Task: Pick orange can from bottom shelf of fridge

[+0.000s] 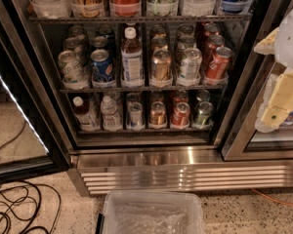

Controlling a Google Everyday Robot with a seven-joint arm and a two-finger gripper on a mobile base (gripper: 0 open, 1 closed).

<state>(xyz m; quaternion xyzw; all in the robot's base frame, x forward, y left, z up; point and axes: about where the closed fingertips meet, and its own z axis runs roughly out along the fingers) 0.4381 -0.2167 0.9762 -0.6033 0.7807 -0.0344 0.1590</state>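
The fridge [146, 159] stands open in front of me, with a steel frame and a ribbed base. The bottom shelf [141, 129] holds two bottles at the left, then a row of cans. The orange can [157, 114] stands upright at the front of its lane, between a silver can [136, 115] and a red can [180, 115]. A green can [202, 113] is further right. My gripper [279, 104], white and cream, hangs at the right edge of the view, outside the fridge, well to the right of the orange can and higher than it.
The middle shelf carries several cans and a bottle [132, 57]. The open glass door [19, 111] is at the left. A clear plastic bin [151, 211] sits on the floor below the fridge. Black cables [14, 208] lie at the left and an orange cable [278, 199] at the right.
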